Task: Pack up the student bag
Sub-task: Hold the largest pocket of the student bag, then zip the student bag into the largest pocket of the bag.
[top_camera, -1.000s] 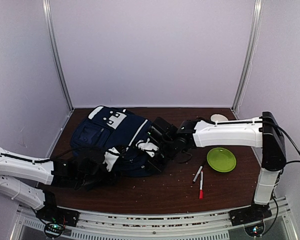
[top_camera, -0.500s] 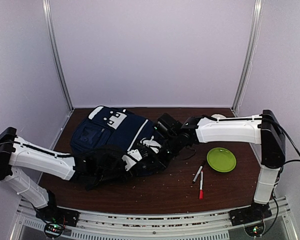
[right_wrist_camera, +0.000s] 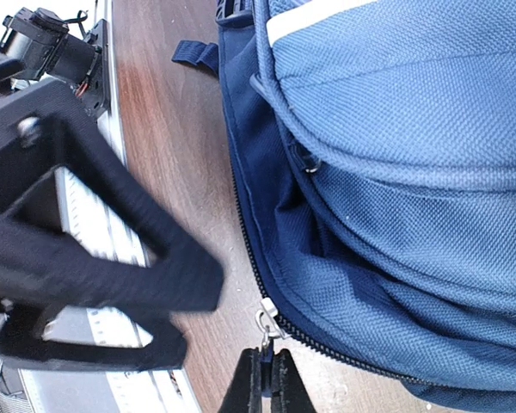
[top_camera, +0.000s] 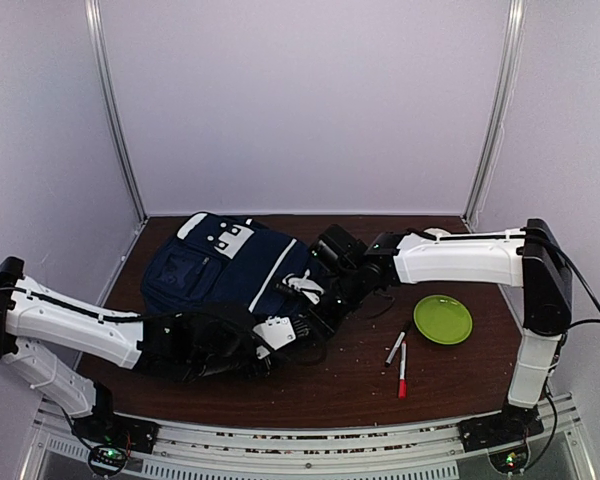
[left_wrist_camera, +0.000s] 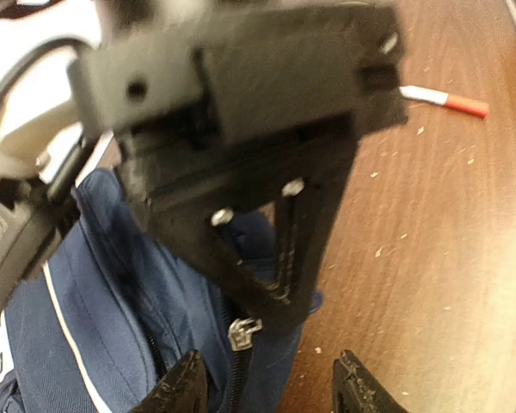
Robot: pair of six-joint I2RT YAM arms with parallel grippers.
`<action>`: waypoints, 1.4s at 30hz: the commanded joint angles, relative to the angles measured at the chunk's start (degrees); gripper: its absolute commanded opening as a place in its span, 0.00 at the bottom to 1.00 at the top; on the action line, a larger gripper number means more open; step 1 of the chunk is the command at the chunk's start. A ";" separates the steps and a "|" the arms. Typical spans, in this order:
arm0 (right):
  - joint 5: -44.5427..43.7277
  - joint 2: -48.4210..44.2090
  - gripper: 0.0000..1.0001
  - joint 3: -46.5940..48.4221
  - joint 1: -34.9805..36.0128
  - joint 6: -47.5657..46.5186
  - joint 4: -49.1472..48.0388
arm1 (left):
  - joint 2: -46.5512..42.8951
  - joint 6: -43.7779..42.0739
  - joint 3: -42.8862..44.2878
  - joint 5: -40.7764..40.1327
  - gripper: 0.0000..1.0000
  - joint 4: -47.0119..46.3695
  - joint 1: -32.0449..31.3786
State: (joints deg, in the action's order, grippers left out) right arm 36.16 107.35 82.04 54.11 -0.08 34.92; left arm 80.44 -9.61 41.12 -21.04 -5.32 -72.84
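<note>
The navy student bag [top_camera: 225, 268] lies flat on the left half of the table, white stripe up. My right gripper [right_wrist_camera: 265, 385] is shut on the pull tab of the bag's metal zipper slider [right_wrist_camera: 267, 315], at the bag's near right edge [top_camera: 316, 308]. The slider also shows in the left wrist view [left_wrist_camera: 243, 332]. My left gripper [left_wrist_camera: 271, 391] is open and empty, its fingertips [left_wrist_camera: 182, 389] straddling the bag's zipper edge just below the right gripper's body [left_wrist_camera: 267, 163]. In the top view the left gripper [top_camera: 283, 331] sits right beside the right one.
A green plate [top_camera: 442, 319] sits at the right. Two markers, one grey [top_camera: 396, 347] and one red [top_camera: 402, 371], lie in front of it; the red-capped one shows in the left wrist view [left_wrist_camera: 447, 99]. A white object [top_camera: 438, 236] lies at the back right. Crumbs dot the table.
My left arm has swung right along the bag's near edge until its gripper reached the right gripper. The right gripper has shifted slightly back and stays at the zipper.
</note>
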 commanded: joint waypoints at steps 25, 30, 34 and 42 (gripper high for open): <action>6.91 -5.57 0.00 -1.84 -0.42 -2.03 0.44 | 11.90 2.51 4.56 -18.59 0.29 1.97 2.44; 7.32 -5.19 0.00 -2.47 -2.76 -1.88 0.30 | 9.89 3.22 3.66 -17.92 0.00 3.46 2.44; 5.21 -4.04 0.00 -1.85 -6.46 -3.66 1.72 | 6.25 3.74 1.91 -17.82 0.00 4.52 2.44; -1.12 -1.73 0.00 0.94 -15.19 -9.35 5.55 | -0.52 6.60 -1.61 -17.45 0.00 7.98 2.44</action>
State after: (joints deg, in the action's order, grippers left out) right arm 39.11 106.17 81.08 43.07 -5.98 36.88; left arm 83.31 -5.54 41.47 -33.93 -1.67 -71.61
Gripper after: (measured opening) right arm 0.030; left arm 0.022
